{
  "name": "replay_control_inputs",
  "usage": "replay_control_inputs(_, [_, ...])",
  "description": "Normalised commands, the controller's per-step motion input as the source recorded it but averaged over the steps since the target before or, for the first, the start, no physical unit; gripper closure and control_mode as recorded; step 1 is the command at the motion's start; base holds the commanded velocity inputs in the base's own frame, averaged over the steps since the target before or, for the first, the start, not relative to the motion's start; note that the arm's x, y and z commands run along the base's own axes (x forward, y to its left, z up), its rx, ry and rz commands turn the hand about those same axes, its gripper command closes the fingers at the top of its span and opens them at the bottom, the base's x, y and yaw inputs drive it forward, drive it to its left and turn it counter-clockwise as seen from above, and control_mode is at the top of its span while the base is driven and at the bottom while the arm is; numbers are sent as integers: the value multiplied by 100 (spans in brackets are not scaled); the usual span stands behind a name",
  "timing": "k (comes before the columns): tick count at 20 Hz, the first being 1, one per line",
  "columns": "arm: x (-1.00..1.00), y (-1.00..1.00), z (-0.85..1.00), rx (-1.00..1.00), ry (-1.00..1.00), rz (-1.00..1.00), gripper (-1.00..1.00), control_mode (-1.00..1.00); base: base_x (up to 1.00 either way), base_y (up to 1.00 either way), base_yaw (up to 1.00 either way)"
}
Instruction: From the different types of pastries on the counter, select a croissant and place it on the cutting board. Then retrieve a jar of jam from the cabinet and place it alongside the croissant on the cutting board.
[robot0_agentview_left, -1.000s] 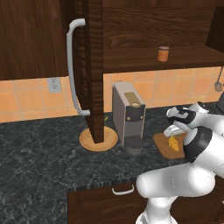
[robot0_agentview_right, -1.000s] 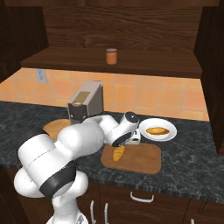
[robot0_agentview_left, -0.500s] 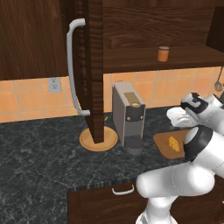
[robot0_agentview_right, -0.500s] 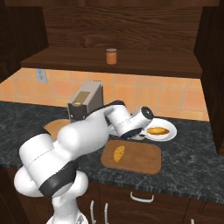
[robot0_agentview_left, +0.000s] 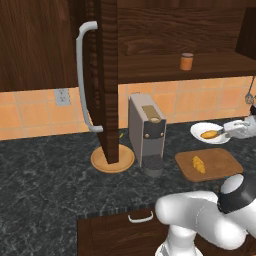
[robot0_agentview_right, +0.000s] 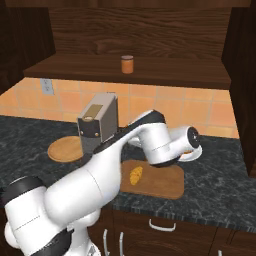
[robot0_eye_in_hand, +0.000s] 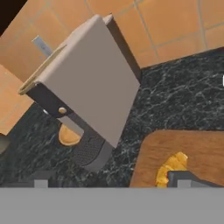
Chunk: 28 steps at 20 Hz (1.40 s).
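Observation:
The croissant (robot0_agentview_left: 199, 164) lies on the brown cutting board (robot0_agentview_left: 220, 167) to the right of the grey coffee machine; it also rests on the cutting board (robot0_agentview_right: 162, 182) as croissant (robot0_agentview_right: 135, 175). My gripper (robot0_agentview_left: 229, 131) hovers above the counter (robot0_agentview_left: 45, 185) at the white plate's right side, open and holding nothing. In the hand view, the gripper (robot0_eye_in_hand: 113, 181) has its tips wide apart, with the croissant (robot0_eye_in_hand: 173, 169) and cutting board (robot0_eye_in_hand: 192, 146) below. The jar of jam (robot0_agentview_left: 186, 61) stands on the shelf of the open cabinet (robot0_agentview_left: 107, 75); the jar (robot0_agentview_right: 127, 64) is upright.
A white plate (robot0_agentview_left: 200, 129) holds a rounder orange pastry (robot0_agentview_left: 209, 134) behind the board. The coffee machine (robot0_agentview_left: 146, 130) stands left of the board, with a round tan disc (robot0_agentview_left: 112, 161) under the open cabinet door. Drawers with white handles (robot0_agentview_left: 140, 217) sit below the counter edge.
The croissant still lies on the cutting board. The hand has lifted away and swung right, toward the plate.

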Motion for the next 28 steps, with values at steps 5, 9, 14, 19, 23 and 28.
replay_control_inputs(5, [-97, 10, 58, 16, -26, -49, -100, -100, 0, 0, 0])
replay_control_inputs(9, [-86, 47, 69, 11, -21, -46, -100, -100, 0, 0, 0])
replay_control_inputs(14, [-95, 44, 56, 1, -25, -16, -100, -100, 0, 0, 0])
replay_control_inputs(19, [-57, 26, 68, -9, -39, -2, -100, -100, 0, 0, 0])
replay_control_inputs(23, [-45, 6, 73, -34, -42, 0, -100, -100, 0, 0, 0])
replay_control_inputs(28, [-45, 11, 73, -53, -29, 0, -100, -100, 0, 0, 0])
